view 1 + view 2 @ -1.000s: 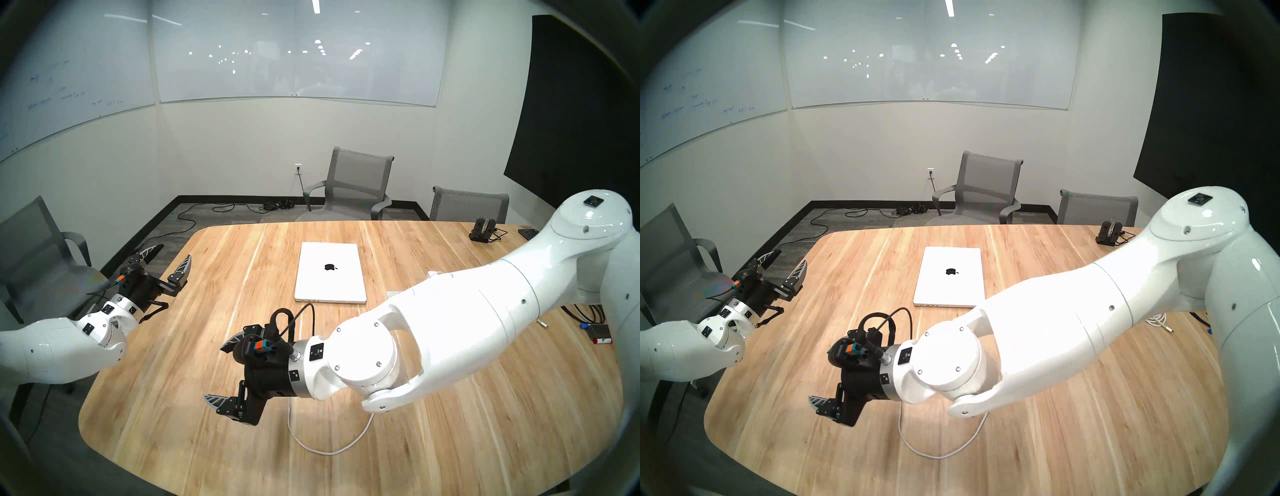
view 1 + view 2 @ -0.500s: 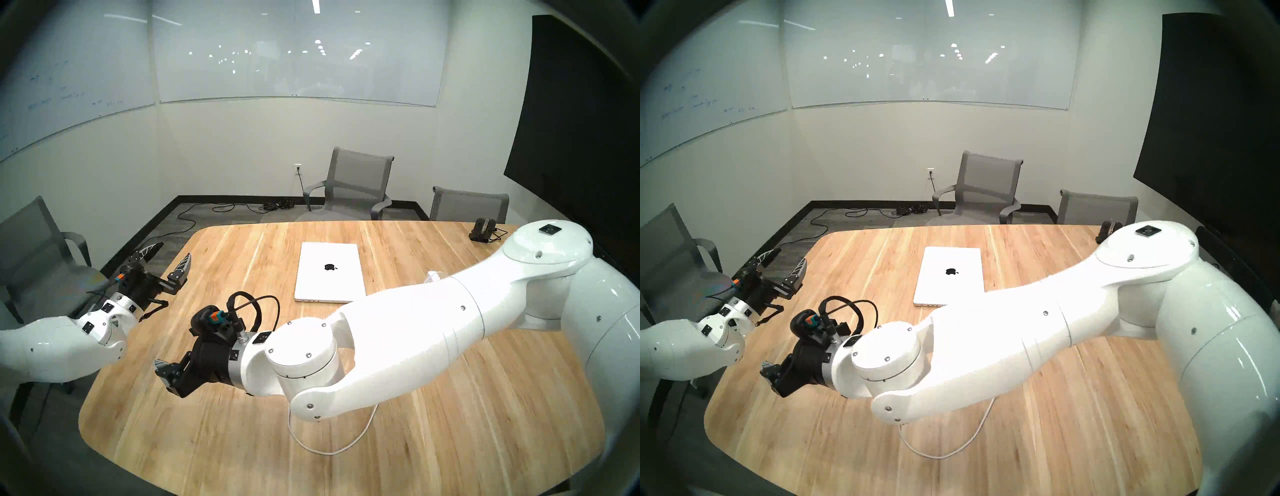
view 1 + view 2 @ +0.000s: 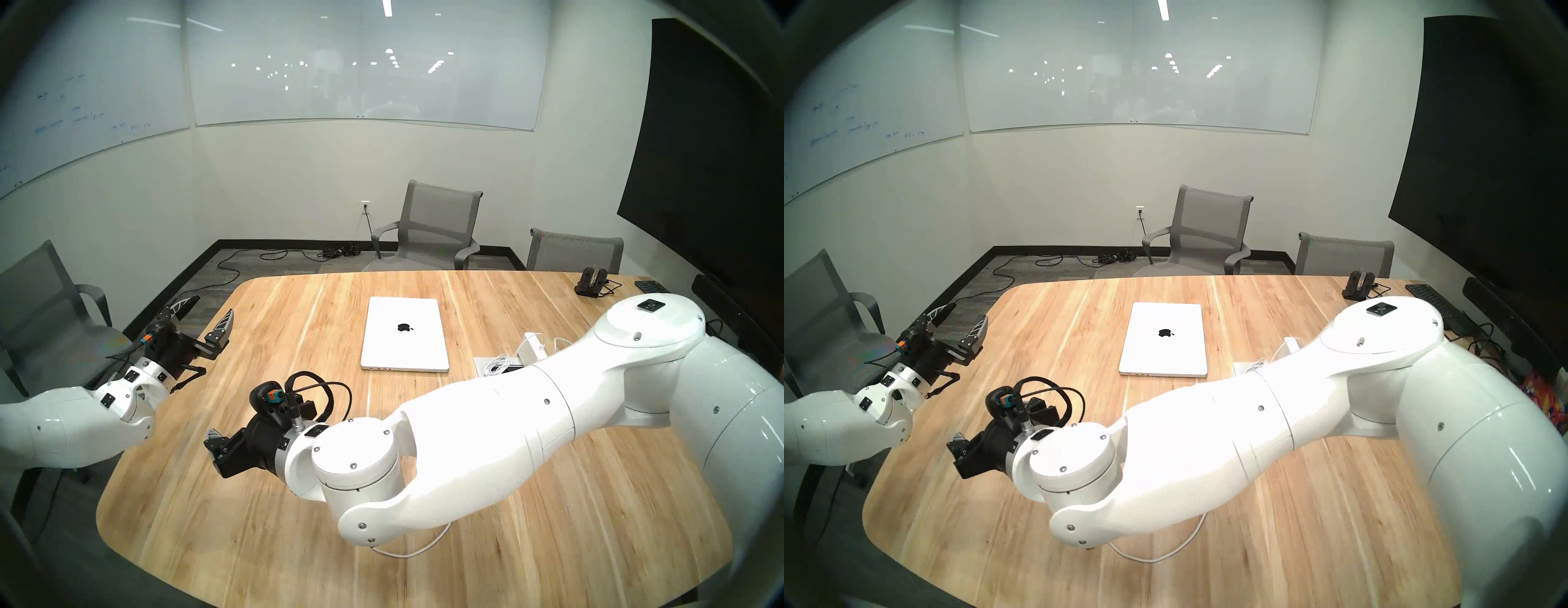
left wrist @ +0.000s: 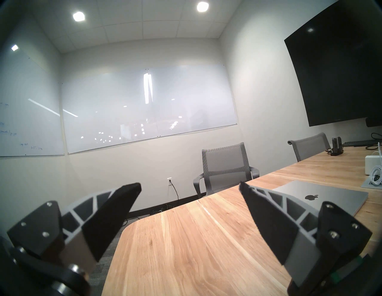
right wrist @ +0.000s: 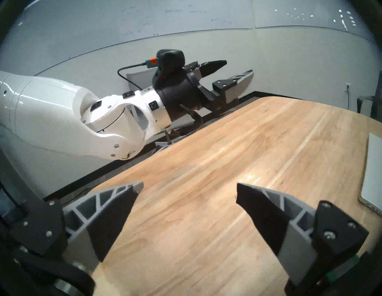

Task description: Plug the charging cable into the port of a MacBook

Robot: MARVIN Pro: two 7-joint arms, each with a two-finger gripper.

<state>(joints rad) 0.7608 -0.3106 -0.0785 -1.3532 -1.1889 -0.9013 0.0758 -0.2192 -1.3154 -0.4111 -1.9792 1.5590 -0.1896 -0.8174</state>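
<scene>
Charging cable [image 3: 407, 554], thin white cord looping on wooden table [image 3: 551, 530] beneath right arm, unplugged; closed silver MacBook [image 3: 405, 335] lies mid-table, ports facing robot; both grippers, left [image 3: 203, 316] and right [image 5: 186, 196], spread empty, evidently pre-grasp.

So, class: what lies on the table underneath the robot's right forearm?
A loop of white charging cable shows on the table below the right arm's elbow. The rest of the cable runs under the arm and is hidden, so its connector tip cannot be seen.
</scene>
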